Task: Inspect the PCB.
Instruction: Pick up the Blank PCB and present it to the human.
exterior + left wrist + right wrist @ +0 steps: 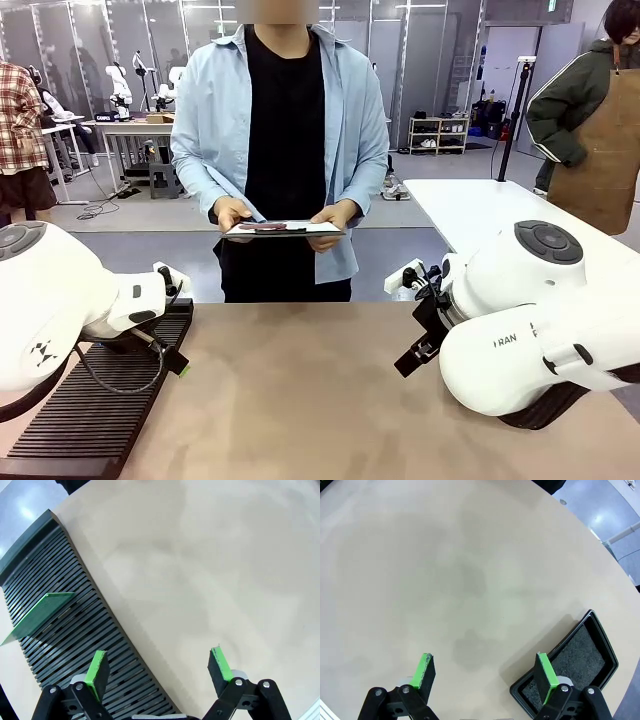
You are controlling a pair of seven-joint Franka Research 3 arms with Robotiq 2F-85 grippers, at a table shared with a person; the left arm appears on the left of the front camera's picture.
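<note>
Green and thin, the PCB (37,616) sits slanted on a black slotted rack (75,630), at about 9 o'clock in the left wrist view, with its lower corner cut off by the picture's edge. The rack runs from 10 o'clock down to 6 o'clock in that view, and in the front view it lies at 7 o'clock on the tan bench (300,400), under the left arm. The left hand (157,657) hovers above the rack's inner edge with its two green-padded fingers spread wide and nothing between them. One finger is over the slats, the other over bare bench, and the PCB lies well apart from both. At 12 o'clock across the bench a person (285,120) in a light blue shirt stands holding a clipboard (285,229) with white paper level at waist height, gripped at both ends. Toward 3 o'clock, the right hand (484,662) hangs over plain bench top, fingers likewise wide apart and empty. A shallow black tray (582,647) with a dark grainy floor lies at 4 o'clock in the right wrist view, partly behind one fingertip.
</note>
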